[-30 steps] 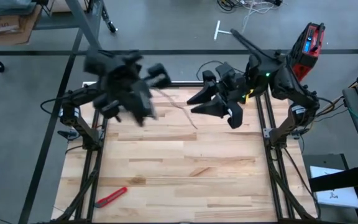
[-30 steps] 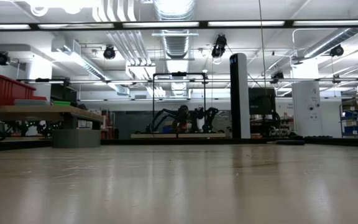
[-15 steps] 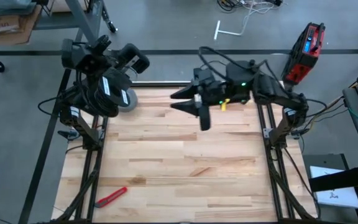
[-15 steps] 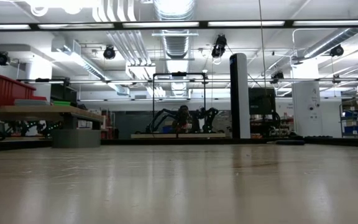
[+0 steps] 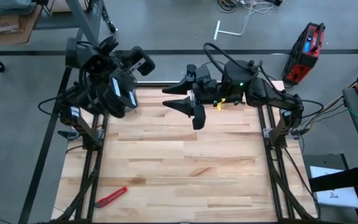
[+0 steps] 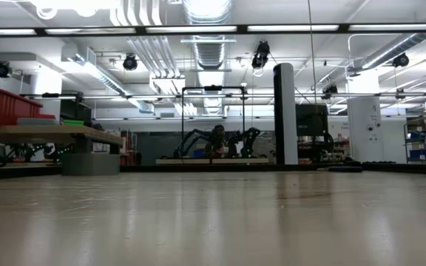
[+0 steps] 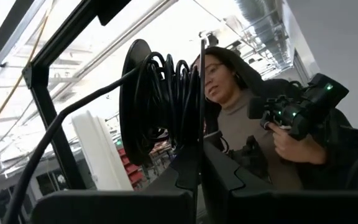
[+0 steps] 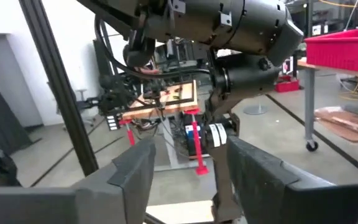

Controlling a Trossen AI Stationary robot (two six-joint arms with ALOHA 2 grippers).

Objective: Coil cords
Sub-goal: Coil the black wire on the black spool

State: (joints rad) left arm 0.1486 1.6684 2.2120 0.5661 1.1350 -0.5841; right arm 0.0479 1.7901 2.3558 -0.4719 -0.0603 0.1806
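Observation:
The cord is wound in black turns on a small black round reel [image 7: 160, 106], which my left gripper [image 7: 199, 171] is shut on. In the high view the reel [image 5: 118, 93] is held up over the table's far left corner. My right gripper [image 5: 182, 104] hovers above the far middle of the table [image 5: 179, 174], to the right of the reel. Its fingers are open with nothing between them, and they face the left arm [image 8: 229, 31]. Neither gripper shows in the low view. My left gripper pinches one thin side disc of the reel at its rim [image 7: 200, 134] between its two fingers. The fingers slant upward, and the reel stands on edge above them. The reel is lifted clear of the table with the cord turns beside the fingers.
A red-handled cutter [image 5: 110, 197] lies near the table's front left corner. A red tool case [image 5: 306, 43] stands on the floor beyond the far right corner. A person [image 7: 253, 124] with a hand-held controller shows behind the reel in the left wrist view.
My left gripper has swung toward the table's far left corner and tipped upward with the reel. The loose cord end that trailed on the table's far middle has left the table. My right gripper has gone toward the table's left edge, still open.

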